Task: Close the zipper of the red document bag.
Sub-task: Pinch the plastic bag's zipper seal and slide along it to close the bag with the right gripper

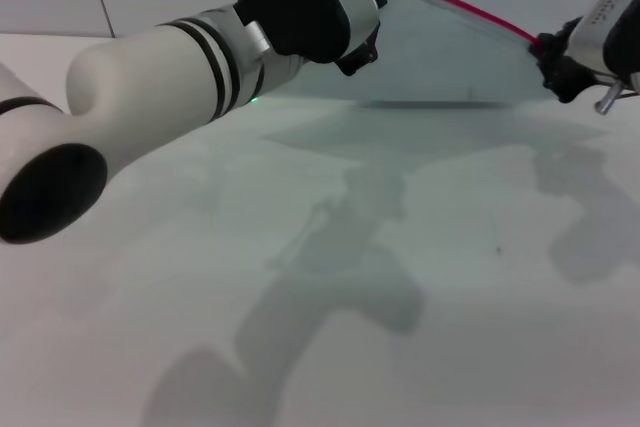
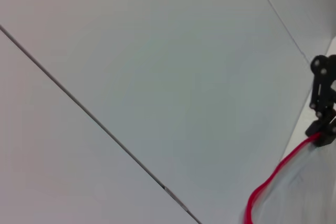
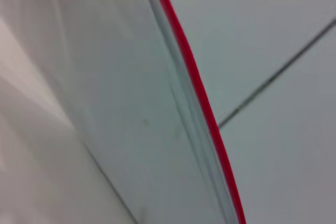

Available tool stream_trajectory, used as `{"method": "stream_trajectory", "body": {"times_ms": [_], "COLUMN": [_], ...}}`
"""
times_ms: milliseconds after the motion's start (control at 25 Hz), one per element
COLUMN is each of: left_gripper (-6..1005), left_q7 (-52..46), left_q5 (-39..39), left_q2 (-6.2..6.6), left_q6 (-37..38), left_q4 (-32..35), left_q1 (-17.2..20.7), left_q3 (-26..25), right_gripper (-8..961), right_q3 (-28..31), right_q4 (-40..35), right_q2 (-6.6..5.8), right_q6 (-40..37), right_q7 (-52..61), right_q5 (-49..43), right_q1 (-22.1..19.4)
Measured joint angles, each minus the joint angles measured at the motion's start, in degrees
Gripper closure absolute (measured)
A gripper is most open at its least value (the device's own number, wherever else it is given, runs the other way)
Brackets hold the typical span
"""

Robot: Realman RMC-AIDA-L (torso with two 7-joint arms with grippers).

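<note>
The red document bag (image 1: 450, 57) stands upright above the table, a translucent pale sheet held at both ends. Its zipper (image 1: 460, 7) is the thin red strip along the top edge, sloping down to the right. My left gripper (image 1: 368, 42) sits at the higher left corner, shut on the bag, its fingers mostly hidden behind the black wrist housing. My right gripper (image 1: 548, 52) is shut on the lower right end. The left wrist view shows the zipper (image 2: 273, 179) running to the right gripper (image 2: 321, 135). The right wrist view shows the zipper (image 3: 194, 77) and bag (image 3: 121, 93) up close. I cannot make out the slider.
The white table (image 1: 400, 297) stretches in front of the bag, marked only by the arms' shadows. A pale panelled wall (image 2: 157, 77) with thin dark seams stands close behind the bag. My left forearm (image 1: 150, 77) crosses the left of the head view.
</note>
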Motion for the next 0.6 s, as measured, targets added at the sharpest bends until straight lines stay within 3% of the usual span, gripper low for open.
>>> {"method": "stream_trajectory", "body": {"times_ms": [600], "left_gripper": [946], "left_q7": [2.9], "left_q5": [0.0], "left_q2": [-0.08], "left_q6": [-1.7], "left_q4": [-9.0], "left_q1": [5.3], "left_q3": [-0.4], "right_gripper": [893], "right_q3": [2.6], "right_q4": [5.7], "right_q2": [-0.16], "right_q6": [-4.3], "right_q7": [1.1], "right_q5": [-2.7], "right_q1": [0.8]}}
